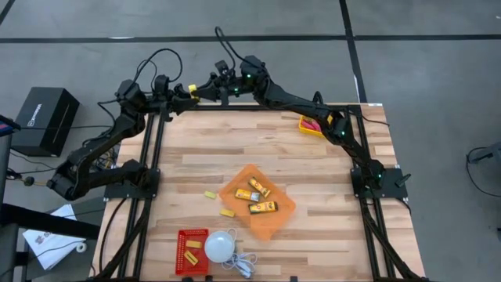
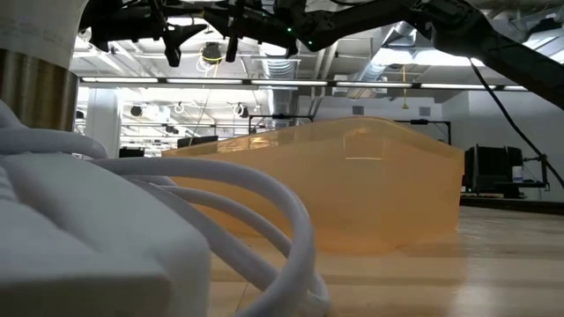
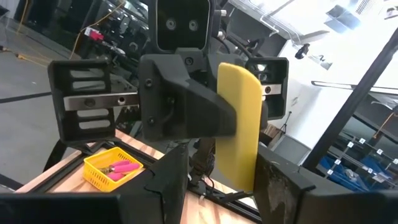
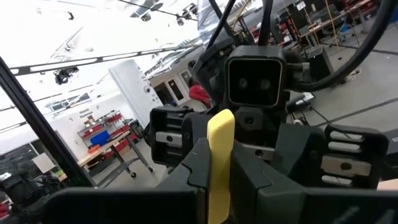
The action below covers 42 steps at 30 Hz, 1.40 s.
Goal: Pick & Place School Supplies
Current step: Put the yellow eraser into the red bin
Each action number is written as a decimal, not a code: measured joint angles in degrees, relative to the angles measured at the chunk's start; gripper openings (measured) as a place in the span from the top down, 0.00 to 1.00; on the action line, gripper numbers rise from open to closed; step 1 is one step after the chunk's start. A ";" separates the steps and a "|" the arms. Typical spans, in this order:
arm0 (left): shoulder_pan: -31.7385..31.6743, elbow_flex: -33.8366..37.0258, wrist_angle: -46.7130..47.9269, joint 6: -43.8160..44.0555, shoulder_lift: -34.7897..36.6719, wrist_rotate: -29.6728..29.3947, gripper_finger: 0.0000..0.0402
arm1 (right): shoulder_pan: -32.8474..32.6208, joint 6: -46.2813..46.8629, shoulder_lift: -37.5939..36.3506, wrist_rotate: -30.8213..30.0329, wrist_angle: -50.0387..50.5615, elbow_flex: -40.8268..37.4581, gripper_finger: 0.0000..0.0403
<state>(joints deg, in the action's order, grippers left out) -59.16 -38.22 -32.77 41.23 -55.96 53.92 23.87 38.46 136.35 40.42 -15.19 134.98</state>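
Starting on the left: the left gripper (image 1: pixel 182 92) is up at the back edge of the table (image 1: pixel 329 227), pointed toward the other arm. Right between the two sits a small yellow block (image 1: pixel 192 90). In the left wrist view that block (image 3: pixel 239 124) stands upright, pinched by the fingers of the arm facing the camera, while the right wrist view shows the same block (image 4: pixel 219 163) squeezed between that arm's own fingers. The left fingers are closing but not yet clamped on it.

Next over, the right gripper (image 1: pixel 210 88) meets it there, closed on the block.

Down the table: a red bin (image 1: pixel 190 251) near the front holds tiny yellow pieces, with a white dome (image 1: pixel 221 245) just beside it. Two loose yellow blocks (image 1: pixel 210 195) lie on the wood. The orange tray (image 1: pixel 270 227) in the middle holds three orange-yellow packets (image 1: pixel 261 197). Far right at the back, a yellow bin (image 1: pixel 311 128) holds pink-handled scissors (image 3: pixel 119 168).
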 joint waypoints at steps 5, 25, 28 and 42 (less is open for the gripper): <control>-0.02 0.00 -0.44 0.02 0.02 0.03 0.62 | -0.36 0.01 0.00 -0.15 0.25 0.00 0.94; -0.02 0.02 -1.60 -1.99 0.15 0.15 0.94 | -0.41 0.17 0.00 -0.39 0.14 0.00 0.95; -0.02 0.02 -1.71 -1.95 0.15 0.04 0.94 | -0.39 0.23 0.00 -0.26 0.11 0.00 0.95; -3.23 0.02 -2.03 -1.51 1.46 1.81 0.94 | 2.90 4.76 0.00 0.43 -1.64 0.00 0.45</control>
<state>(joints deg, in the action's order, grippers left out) -62.39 -38.20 -34.80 39.73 -54.50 55.73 26.77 43.22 136.35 40.85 -16.83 134.98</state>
